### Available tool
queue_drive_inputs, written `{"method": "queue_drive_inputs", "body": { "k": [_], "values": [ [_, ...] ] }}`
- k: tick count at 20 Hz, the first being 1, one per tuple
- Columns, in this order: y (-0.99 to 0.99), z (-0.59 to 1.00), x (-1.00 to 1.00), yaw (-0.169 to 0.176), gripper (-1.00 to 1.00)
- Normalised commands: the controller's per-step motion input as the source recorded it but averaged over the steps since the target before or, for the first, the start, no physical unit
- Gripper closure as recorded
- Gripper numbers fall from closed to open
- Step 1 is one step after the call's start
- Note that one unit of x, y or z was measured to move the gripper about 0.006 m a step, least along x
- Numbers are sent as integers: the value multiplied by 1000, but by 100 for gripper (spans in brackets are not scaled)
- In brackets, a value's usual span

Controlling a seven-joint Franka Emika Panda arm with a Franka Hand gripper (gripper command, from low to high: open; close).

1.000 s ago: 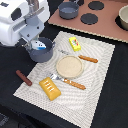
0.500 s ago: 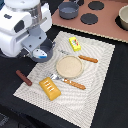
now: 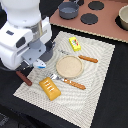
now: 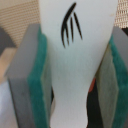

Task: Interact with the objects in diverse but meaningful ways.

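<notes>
Note first that the gripper (image 4: 75,75) is closed on a white-and-blue piece (image 4: 75,60): in the wrist view the flat white body sits upright between the two grey fingers (image 4: 22,80), with the green pads pressed against both of its long edges, so the hold is a side pinch across the narrow waist rather than across the broad face. That grip suits a thin, flat item, since squeezing the edges keeps the face free and stops it from rotating. The piece is smooth and white, widens toward one end, and carries a dark fork-like mark on its upper part; its blue portion is visible only in the exterior view (image 3: 41,63), just below the arm over the middle of the striped cloth's edge on the exterior view's left. The piece is lifted clear of the cloth, not resting on it. Observe the remaining items laid apart on the cloth: the orange-yellow ridged bread block (image 3: 50,88) near the front edge, the yellow flat packet (image 3: 75,44) toward the back, and a round tan plate (image 3: 69,66) between them. The brown sausage-like stick (image 3: 23,78) lies at the cloth's edge beside the arm. The grey-blue one-handled pot (image 3: 68,9) stands well apart on the brown board.
</notes>
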Motion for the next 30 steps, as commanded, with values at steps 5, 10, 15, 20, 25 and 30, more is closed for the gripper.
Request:
{"method": "queue_drive_inputs", "body": {
  "k": [5,10,15,20,25,30],
  "values": [
    [2,-165,-83,10,100],
    [7,-115,-58,2,100],
    [0,-15,-5,0,-100],
    [0,14,-11,0,-100],
    [0,34,-12,0,-100],
    [0,290,51,-25,-100]
  ]
}}
